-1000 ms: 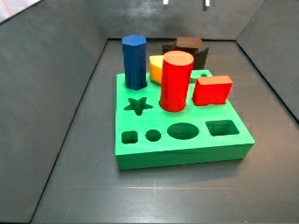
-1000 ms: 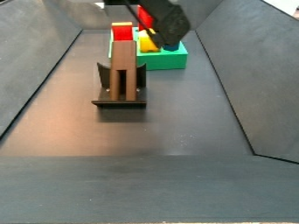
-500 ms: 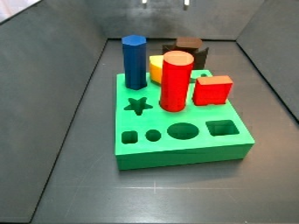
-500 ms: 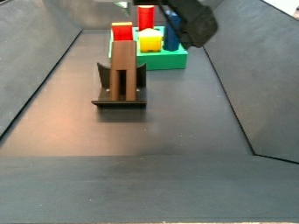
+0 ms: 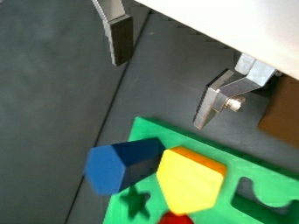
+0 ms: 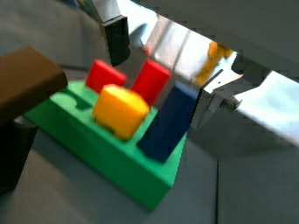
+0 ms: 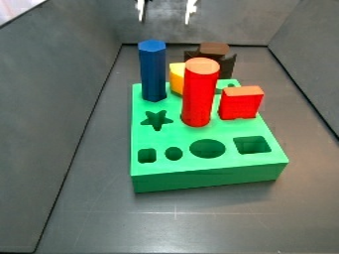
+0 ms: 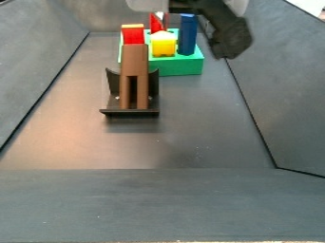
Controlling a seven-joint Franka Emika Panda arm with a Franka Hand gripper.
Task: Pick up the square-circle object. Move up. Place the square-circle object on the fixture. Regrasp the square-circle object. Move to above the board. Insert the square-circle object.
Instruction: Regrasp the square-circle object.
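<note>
End effector (image 5: 163, 77) high above the far edge of the green board (image 7: 205, 159), fingers (image 5: 119, 39) apart, nothing between them. Brown square-circle object (image 8: 132, 78) stands upright in the black fixture (image 8: 129, 102) on the dark surface, well apart from the board. Blue peg (image 7: 153, 71), red cylinder (image 7: 199, 92), yellow block (image 5: 191, 180) and red cube (image 7: 241, 101) stand on the board.

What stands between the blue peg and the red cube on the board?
The red cylinder, in a side view, a yellow block behind it. The pincer hangs open above the board.
</note>
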